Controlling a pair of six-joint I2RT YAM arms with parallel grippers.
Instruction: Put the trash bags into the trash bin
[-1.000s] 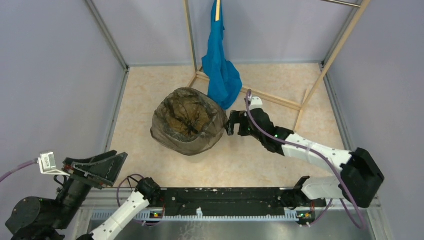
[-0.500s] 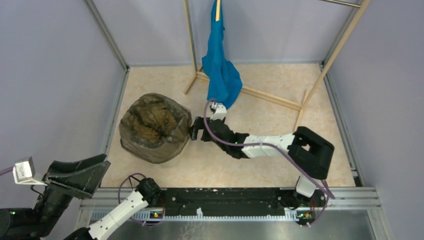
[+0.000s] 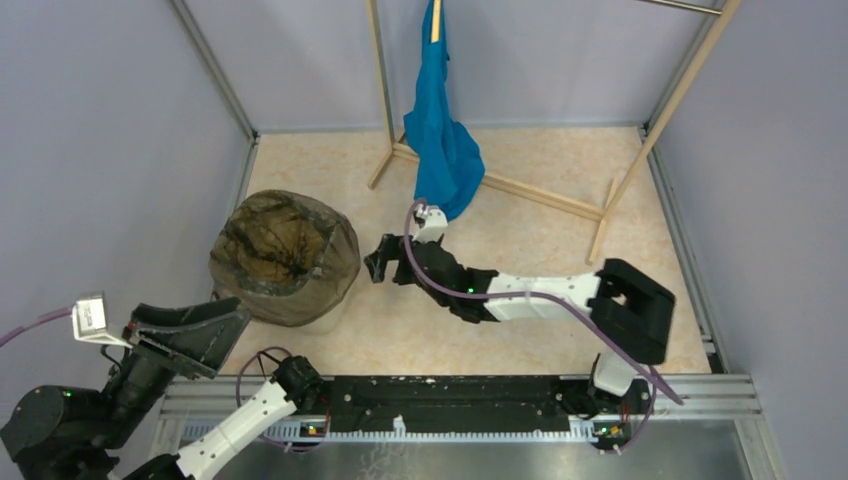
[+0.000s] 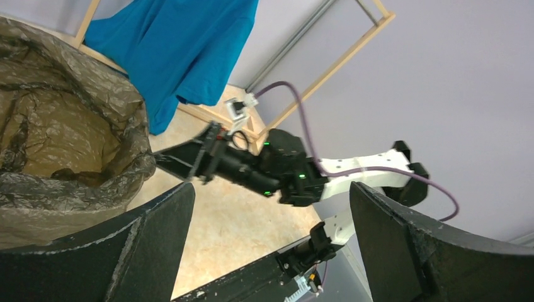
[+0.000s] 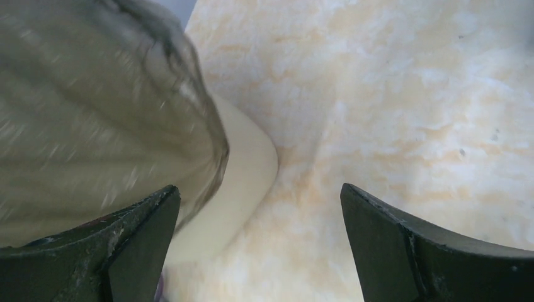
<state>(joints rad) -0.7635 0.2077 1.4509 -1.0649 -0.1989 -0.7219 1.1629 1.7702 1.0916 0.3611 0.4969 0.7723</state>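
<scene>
Bag [image 3: 285, 245] lines bin [image 5: 249, 176] at frame's left, near the wall [image 3: 120, 200].
Bare desk [image 3: 560, 250] opens rightward; right end effector [image 3: 376, 266] gapes empty just right of bin; left end effector [image 3: 225, 335], lower left, released.

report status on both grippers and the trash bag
Left gripper open, empty. Right gripper open, empty, beside the trash bin. Trash bag sits in the bin, film draped over its rim. Blue cloth hangs behind, apart.

In my right wrist view the trash bag [image 5: 94, 107] is blurred and cut by the left edge, and it hides most of the trash bin [image 5: 244, 181].
</scene>
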